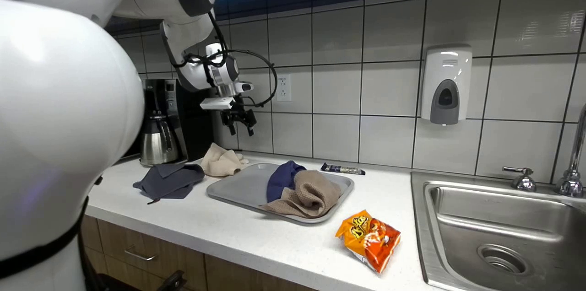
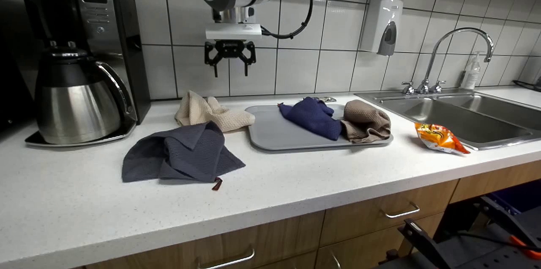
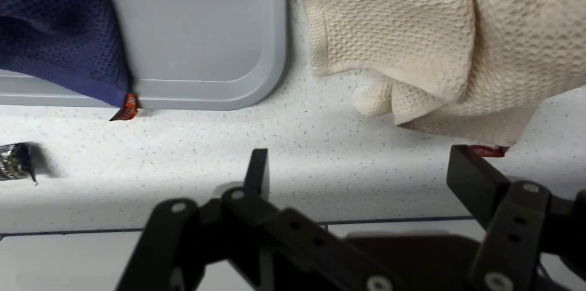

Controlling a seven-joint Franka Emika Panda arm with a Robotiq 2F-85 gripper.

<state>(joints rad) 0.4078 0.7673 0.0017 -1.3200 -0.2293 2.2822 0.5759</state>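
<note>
Hanging over the back of the counter (image 2: 274, 180), gripper (image 2: 231, 73) has its fingers (image 3: 476, 185) spread wide, nothing between them, touching nothing. Nearest item is the cream cloth (image 3: 412, 30): lower down on the counter, at one end of the gray tray (image 3: 197, 21), red tag (image 3: 490, 150) toward the tiled wall (image 1: 336, 89). Can't tell for sure whether its edge laps the tray rim or just meets it.

Cloth is bunched, not flat, so folds stand up; should pinch easily. Wide finger gap suits a fat fold better than a thin hem, I'd say.

Navy cloth (image 2: 312, 116) and brown cloth (image 2: 367, 123) sit together on the tray, slumped since nothing props them; raised rim probably helps contain them, though navy's orange tag (image 3: 126, 108) pokes over it. Charcoal cloth (image 2: 181, 155) lies off the tray, near the cream one and the coffee maker (image 2: 103, 42). Wrapped bar (image 1: 342, 169) sits between tray and wall. Orange snack bag (image 1: 368, 238) is beside the sink (image 1: 425, 222), likely puffed by trapped air.
</note>
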